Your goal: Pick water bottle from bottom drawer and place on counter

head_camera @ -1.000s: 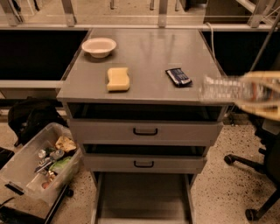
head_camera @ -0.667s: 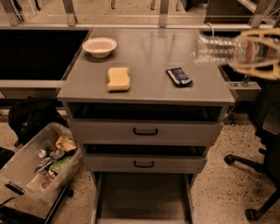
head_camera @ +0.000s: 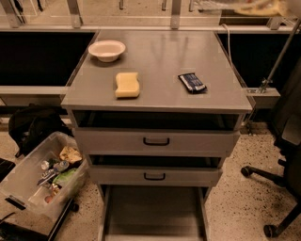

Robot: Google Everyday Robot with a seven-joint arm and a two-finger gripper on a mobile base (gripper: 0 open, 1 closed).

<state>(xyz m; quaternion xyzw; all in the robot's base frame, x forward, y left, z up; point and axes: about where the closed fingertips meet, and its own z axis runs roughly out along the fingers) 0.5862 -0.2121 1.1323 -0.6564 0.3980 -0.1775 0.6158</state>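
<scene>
My gripper (head_camera: 261, 7) is a blurred yellowish shape at the very top right of the camera view, high above the counter's far right corner. It is shut on the water bottle (head_camera: 214, 4), a clear streak sticking out to its left at the frame's top edge. The counter (head_camera: 160, 56) is the flat grey top of the cabinet. The bottom drawer (head_camera: 154, 212) is pulled out at floor level, and its plain grey floor shows nothing on it.
On the counter lie a white bowl (head_camera: 106, 49), a yellow sponge (head_camera: 127, 84) and a dark blue snack packet (head_camera: 192, 82). A clear bin of trash (head_camera: 42, 176) stands at the lower left, an office chair (head_camera: 282, 141) at the right.
My gripper has lifted the water bottle from beside the counter's right edge up and back to the top of the view.
</scene>
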